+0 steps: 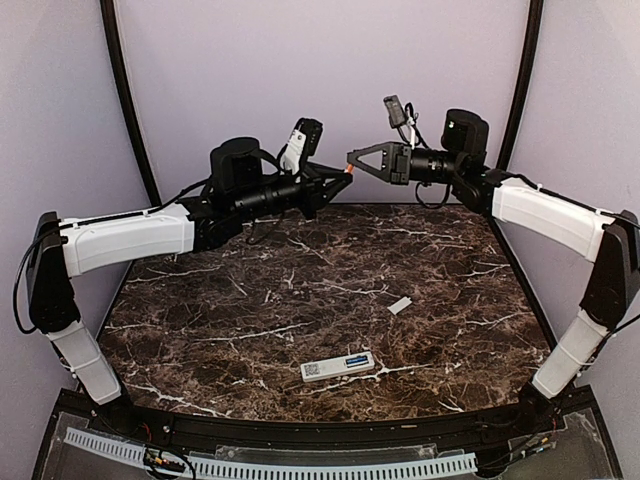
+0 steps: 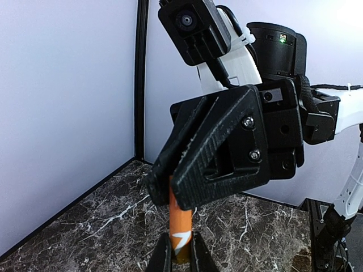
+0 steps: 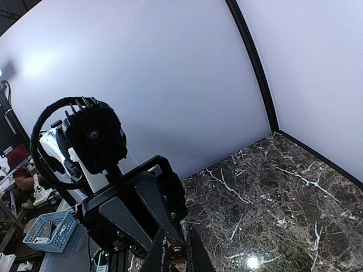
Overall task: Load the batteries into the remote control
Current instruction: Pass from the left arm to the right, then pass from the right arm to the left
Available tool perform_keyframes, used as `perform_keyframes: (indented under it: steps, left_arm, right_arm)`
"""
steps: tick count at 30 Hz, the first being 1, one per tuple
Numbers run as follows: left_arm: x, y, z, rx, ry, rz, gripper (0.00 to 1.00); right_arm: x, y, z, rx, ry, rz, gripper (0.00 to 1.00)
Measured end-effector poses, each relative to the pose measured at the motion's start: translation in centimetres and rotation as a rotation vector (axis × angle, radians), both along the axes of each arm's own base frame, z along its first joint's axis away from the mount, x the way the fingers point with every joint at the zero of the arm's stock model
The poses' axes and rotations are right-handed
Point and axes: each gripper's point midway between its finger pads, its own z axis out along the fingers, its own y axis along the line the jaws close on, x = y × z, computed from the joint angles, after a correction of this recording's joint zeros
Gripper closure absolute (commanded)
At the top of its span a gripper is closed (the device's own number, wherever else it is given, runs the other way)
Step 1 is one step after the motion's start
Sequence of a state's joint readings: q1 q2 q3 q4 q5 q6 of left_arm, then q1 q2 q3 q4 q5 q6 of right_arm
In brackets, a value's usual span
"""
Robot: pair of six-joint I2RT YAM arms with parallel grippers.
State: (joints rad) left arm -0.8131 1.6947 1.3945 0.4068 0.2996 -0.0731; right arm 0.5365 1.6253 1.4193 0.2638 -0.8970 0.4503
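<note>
Right tool hides 1 end of orange battery.

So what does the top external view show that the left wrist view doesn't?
Only the top external view shows the slim white remote control and the small flat pale-grey cover lying on the dark marble table. Only the left wrist view shows the white mark on the orange cylindrical battery. Both show the left tool and right tool gripping that battery.

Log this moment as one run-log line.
left claw: shut on orange battery, mid-air | right claw: shut on its other end | remote control: lying on table, untouched | cover: on table, apart from remote
</note>
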Motion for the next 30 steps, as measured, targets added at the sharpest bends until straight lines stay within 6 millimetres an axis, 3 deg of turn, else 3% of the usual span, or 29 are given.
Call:
perform_keyframes:
  steps: [2, 4, 5, 7, 9, 15, 19, 26, 30]
  left_arm:
    - [0.0, 0.0, 0.1, -0.005, 0.001, 0.0, 0.97]
    - [0.0, 0.0, 0.2, -0.01, 0.003, 0.0, 0.74]
    - [0.0, 0.0, 0.2, -0.013, 0.005, -0.001, 0.57]
    - [0.0, -0.1, 0.2, -0.013, 0.012, -0.001, 0.45]
    - [0.1, -0.1, 0.0, -0.007, 0.015, -0.001, 0.42]
    - [0.2, -0.2, -1.3, 0.061, 0.045, -0.004, 0.53]
    - [0.1, -0.7, -1.0, 0.09, 0.049, -0.023, 0.67]
    - [0.0, -1.4, -1.1, 0.104, 0.056, -0.062, 0.7]
    - [-0.2, -1.7, -0.8, 0.097, 0.051, -0.085, 0.79]
  right_arm:
    - [0.0, 0.0, 0.1, -0.001, -0.003, 0.002, 1.0]
    - [-0.1, 0.0, 0.3, -0.002, -0.007, 0.005, 1.0]
    - [-0.2, 0.0, 0.4, -0.006, -0.009, 0.009, 1.0]
    - [-0.5, 0.2, 0.9, -0.012, -0.026, 0.025, 1.0]
    - [-0.9, 0.4, 1.2, -0.028, -0.049, 0.033, 1.0]
    - [-1.1, 0.1, 1.1, -0.154, -0.147, 0.013, 1.0]
    - [-1.1, -0.7, 1.1, -0.267, -0.242, -0.025, 1.0]
    - [-1.4, -1.3, -0.6, -0.373, -0.3, -0.027, 1.0]
    - [-1.6, -1.3, -1.2, -0.402, -0.305, -0.023, 1.0]
